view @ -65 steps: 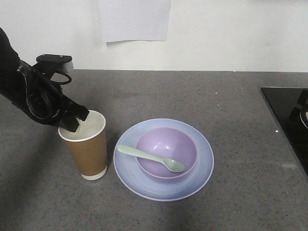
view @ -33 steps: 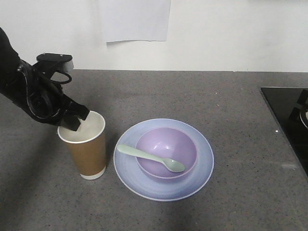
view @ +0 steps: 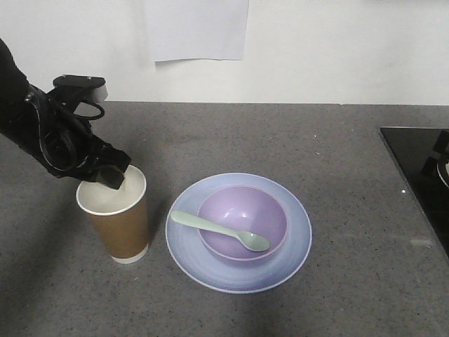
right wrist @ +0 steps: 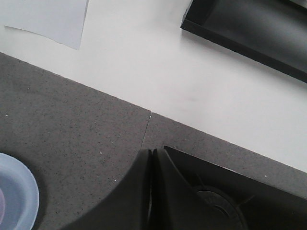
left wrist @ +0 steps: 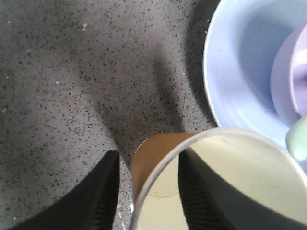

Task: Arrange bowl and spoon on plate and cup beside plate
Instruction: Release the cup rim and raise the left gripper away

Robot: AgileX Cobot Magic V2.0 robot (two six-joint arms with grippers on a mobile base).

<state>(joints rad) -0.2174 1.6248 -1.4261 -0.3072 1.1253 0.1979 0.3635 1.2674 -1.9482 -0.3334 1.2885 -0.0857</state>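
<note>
The brown paper cup (view: 119, 225) stands upright on the grey counter just left of the pale blue plate (view: 295, 239). The lavender bowl (view: 242, 210) sits in the middle of the plate, and the mint spoon (view: 217, 229) lies across the bowl, handle to the left. My left gripper (view: 105, 184) straddles the cup's back-left rim. In the left wrist view the left gripper (left wrist: 147, 191) is open: one finger is inside the cup (left wrist: 158, 153), the other outside, with counter showing between it and the wall. My right gripper (right wrist: 152, 158) is shut and holds nothing.
A black hob (view: 414, 161) is set into the counter at the right edge, and the right gripper hovers by its corner (right wrist: 230, 191). A white wall with a sheet of paper (view: 200, 28) closes off the back.
The cup has slid a little to the left, away from the plate, with the left gripper staying nearly in place. Plate, bowl and spoon have not moved.
</note>
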